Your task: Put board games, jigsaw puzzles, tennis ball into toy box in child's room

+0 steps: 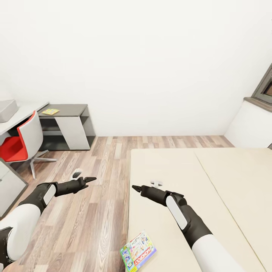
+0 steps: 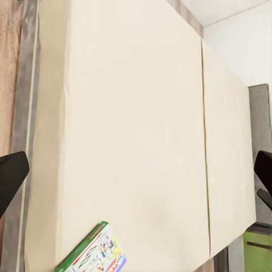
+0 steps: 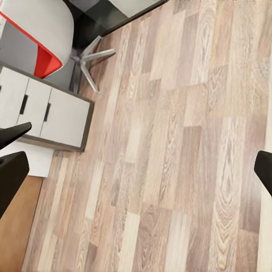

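Target in reach: one flat rectangular board-game box with a green edge and colourful printed lid [image 1: 138, 251], lying flat on the cream mattress of the bed [image 1: 196, 177], at the bed's near corner beside the floor-side edge, apparently a little over it. It also appears in the left wrist view [image 2: 93, 252].

Judgement on handling: thin cardboard, light, fairly stiff, glossy lid likely slippery. Lying flat gives no face to pinch from above. Best hold is probably across the thickness at the overhanging corner or long green edge.

Left tool [image 1: 87, 180]: fingers spread wide, empty, hovering over the wood-plank floor [image 1: 94, 211]. Right tool [image 1: 136, 188]: over the bed's edge; wrist view shows its tips well apart, nothing between them.

Room: mattress bare around the box; open floor between the bed and the grey table [image 1: 26, 111]. A red-and-white swivel chair [image 1: 22, 141] stands at the table, narrowing access. A small yellow-green flat item [image 1: 50, 111], possibly a puzzle, lies on the dark side unit [image 1: 71, 126]; a grey box [image 1: 7, 110] sits on the table.
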Robot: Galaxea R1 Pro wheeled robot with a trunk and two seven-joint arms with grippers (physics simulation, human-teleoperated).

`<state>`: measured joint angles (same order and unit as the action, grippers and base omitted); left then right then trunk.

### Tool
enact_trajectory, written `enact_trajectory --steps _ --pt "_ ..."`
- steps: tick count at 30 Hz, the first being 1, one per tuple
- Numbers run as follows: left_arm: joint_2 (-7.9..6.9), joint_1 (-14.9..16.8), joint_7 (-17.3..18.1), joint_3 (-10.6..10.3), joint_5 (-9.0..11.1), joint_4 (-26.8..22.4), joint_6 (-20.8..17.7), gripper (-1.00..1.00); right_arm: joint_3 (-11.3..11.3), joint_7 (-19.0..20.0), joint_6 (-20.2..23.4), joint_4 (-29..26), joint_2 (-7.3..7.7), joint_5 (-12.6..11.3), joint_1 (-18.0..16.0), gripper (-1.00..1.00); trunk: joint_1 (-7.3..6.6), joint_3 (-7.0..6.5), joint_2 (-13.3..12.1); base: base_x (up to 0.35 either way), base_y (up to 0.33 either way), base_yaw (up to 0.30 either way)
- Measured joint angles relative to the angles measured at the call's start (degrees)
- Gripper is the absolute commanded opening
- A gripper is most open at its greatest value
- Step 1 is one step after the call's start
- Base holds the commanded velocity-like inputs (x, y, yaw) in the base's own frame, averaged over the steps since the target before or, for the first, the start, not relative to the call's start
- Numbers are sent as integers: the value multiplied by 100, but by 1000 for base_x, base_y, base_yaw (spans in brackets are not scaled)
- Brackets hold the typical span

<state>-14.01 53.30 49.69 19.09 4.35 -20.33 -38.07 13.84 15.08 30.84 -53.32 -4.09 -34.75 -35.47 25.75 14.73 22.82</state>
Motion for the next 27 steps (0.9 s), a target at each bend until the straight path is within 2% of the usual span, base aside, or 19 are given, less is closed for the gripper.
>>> enact_trajectory --steps 27 --pt "-6 0 -4 0 -6 0 2 100 -1 0 0 0 5 -2 0 100 0 -256 0 0 0 0"
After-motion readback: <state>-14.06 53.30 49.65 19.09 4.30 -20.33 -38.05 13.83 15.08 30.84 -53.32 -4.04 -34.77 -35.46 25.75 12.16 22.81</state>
